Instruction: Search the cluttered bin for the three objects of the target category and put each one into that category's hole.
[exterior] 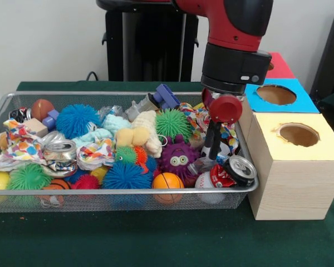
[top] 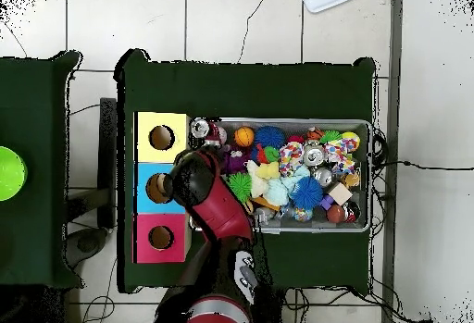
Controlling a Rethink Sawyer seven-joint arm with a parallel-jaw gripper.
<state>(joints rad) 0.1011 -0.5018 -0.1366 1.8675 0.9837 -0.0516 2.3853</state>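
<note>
A: Green cloth point(exterior: 156, 239) is covering the table in the front view, and the wire bin point(exterior: 122, 192) is sitting on it, packed full. What is lying around the gripper point(exterior: 212, 150)?

B: It is reaching down into the bin's end beside the yellow box point(exterior: 292, 167). Its dark fingers are pointing down at a slight tilt, but clutter is hiding the tips, so I cannot tell how wide they are standing or whether they are holding anything. A crushed can point(exterior: 234, 171) is lying on its side just beside it, long axis running toward the yellow box, lid facing outward. Its label is red and white; I cannot read any writing.

A: And the neighbours?

B: A purple fuzzy toy point(exterior: 179, 158) with eyes is sitting beside the gripper, an orange ball point(exterior: 168, 181) is resting against the bin's rim, and a green spiky ball point(exterior: 173, 123) is lying behind the purple toy.

A: Overhead?

B: The arm point(top: 218, 213) is hanging over the bin's point(top: 361, 125) end nearest the boxes, covering the gripper. The yellow box point(top: 143, 125), blue box point(top: 143, 199) and red box point(top: 143, 250) are standing in a row, each showing one round hole.
</note>
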